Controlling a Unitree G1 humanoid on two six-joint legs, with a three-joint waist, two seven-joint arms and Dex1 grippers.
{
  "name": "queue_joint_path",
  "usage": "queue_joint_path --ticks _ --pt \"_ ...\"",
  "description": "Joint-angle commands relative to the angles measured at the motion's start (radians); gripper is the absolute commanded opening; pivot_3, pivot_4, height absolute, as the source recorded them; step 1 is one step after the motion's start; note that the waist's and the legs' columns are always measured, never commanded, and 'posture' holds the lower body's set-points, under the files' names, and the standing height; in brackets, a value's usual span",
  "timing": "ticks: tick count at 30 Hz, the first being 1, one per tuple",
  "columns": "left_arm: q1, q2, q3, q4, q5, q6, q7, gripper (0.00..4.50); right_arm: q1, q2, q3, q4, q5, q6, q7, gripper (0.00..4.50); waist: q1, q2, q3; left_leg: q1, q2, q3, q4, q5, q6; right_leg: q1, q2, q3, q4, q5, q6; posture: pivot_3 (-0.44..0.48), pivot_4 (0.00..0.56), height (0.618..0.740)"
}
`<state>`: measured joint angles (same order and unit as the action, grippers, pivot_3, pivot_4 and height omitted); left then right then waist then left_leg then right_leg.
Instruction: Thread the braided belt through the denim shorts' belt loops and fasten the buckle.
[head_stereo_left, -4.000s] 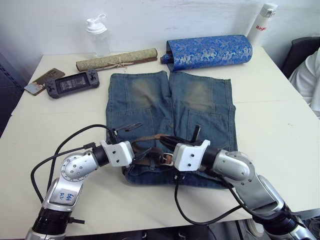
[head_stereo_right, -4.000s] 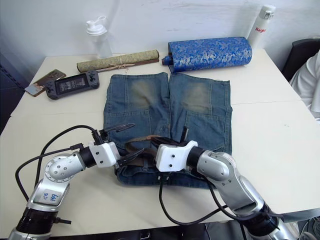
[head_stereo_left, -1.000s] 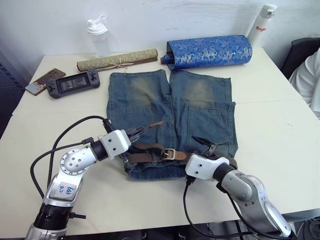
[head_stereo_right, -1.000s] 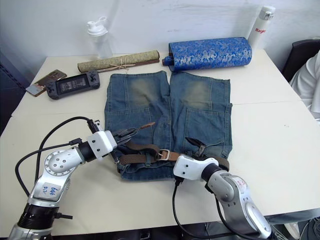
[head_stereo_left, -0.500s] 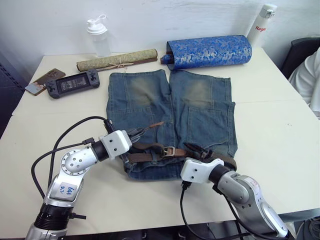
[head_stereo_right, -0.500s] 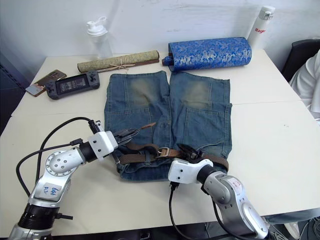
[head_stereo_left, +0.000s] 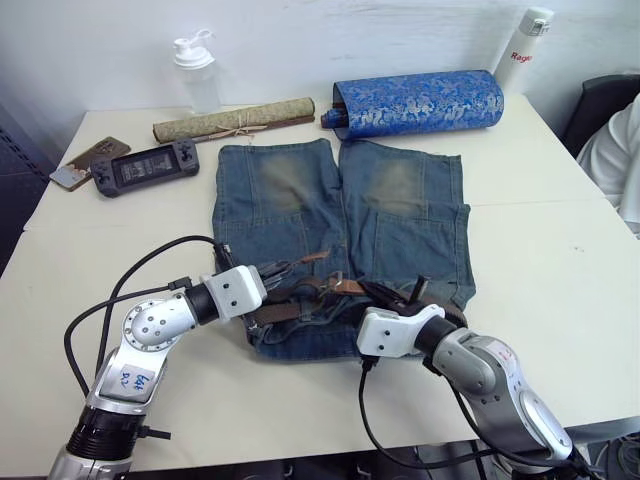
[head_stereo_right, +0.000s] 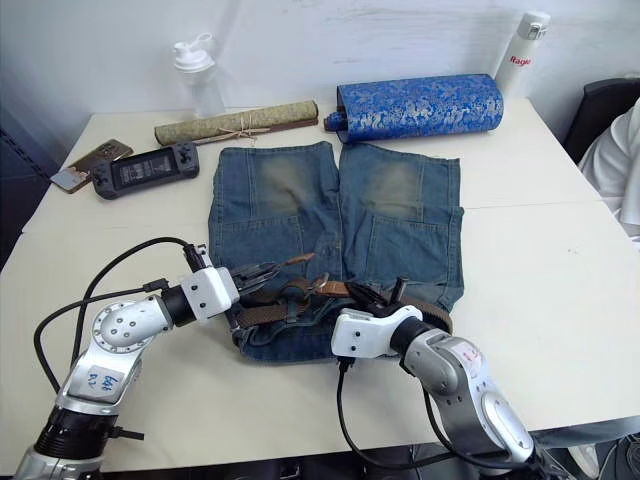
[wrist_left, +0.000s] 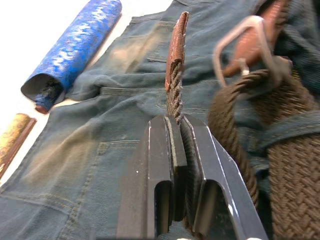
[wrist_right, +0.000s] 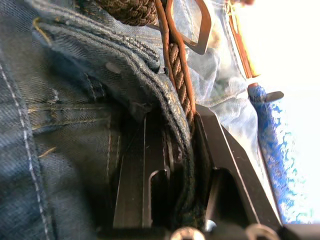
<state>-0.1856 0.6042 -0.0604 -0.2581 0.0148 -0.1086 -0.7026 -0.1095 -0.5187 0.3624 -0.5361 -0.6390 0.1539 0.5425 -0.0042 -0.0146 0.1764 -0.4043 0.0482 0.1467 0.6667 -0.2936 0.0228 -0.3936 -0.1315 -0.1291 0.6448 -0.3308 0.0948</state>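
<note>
At the near edge of the table, my left gripper (wrist_left: 176, 150) is clenched on the braided belt (wrist_left: 280, 165), pinching the strap just below its leather end tab (wrist_left: 176, 47), which sticks up past the fingers. My right gripper (wrist_right: 172, 150) is clamped too, its fingers squeezing the belt together with the folded waistband of the denim shorts (head_stereo_left: 340, 215). Between the two grippers I see the buckle (wrist_left: 245, 42) lifted off the denim, with the woven strap bunched and looped beside it along the waistband. One belt loop (wrist_left: 290, 127) crosses the strap near my left gripper. The shorts lie flat on the table (head_stereo_left: 540, 250), waist toward me, legs pointing away. Past the leg hems lies a blue brocade roll (head_stereo_left: 415, 103), with a tan scroll (head_stereo_left: 233, 119) beside it.
</note>
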Motion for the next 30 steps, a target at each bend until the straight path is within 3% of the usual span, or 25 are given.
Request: queue_joint_path --ticks 1,14,30 --pt "0.008 0.020 -0.013 -0.007 0.010 -0.018 -0.018 0.00 -0.024 0.019 0.009 -0.007 -0.003 -0.027 -0.002 0.01 0.000 0.000 0.000 0.000 0.000 0.000 0.000 0.000 0.000 0.000 0.000 0.000 0.000 0.000 0.000 0.000 0.150 0.717" --pt "-0.024 0.095 -0.033 0.051 0.114 -0.095 -0.029 0.00 -0.024 0.031 0.011 0.002 -0.003 -0.040 0.004 0.01 0.000 0.000 0.000 0.000 0.000 0.000 0.000 0.000 0.000 0.000 0.000 0.000 0.001 0.000 -0.001 0.000 0.150 0.717" --pt "-0.087 0.060 -0.084 0.067 0.114 -0.133 -0.043 0.00 -0.019 0.026 0.013 -0.003 0.001 -0.056 0.018 0.01 0.000 0.000 0.000 0.000 0.000 0.000 0.000 0.000 0.000 0.000 0.000 0.000 0.004 0.000 -0.001 0.000 0.150 0.717"
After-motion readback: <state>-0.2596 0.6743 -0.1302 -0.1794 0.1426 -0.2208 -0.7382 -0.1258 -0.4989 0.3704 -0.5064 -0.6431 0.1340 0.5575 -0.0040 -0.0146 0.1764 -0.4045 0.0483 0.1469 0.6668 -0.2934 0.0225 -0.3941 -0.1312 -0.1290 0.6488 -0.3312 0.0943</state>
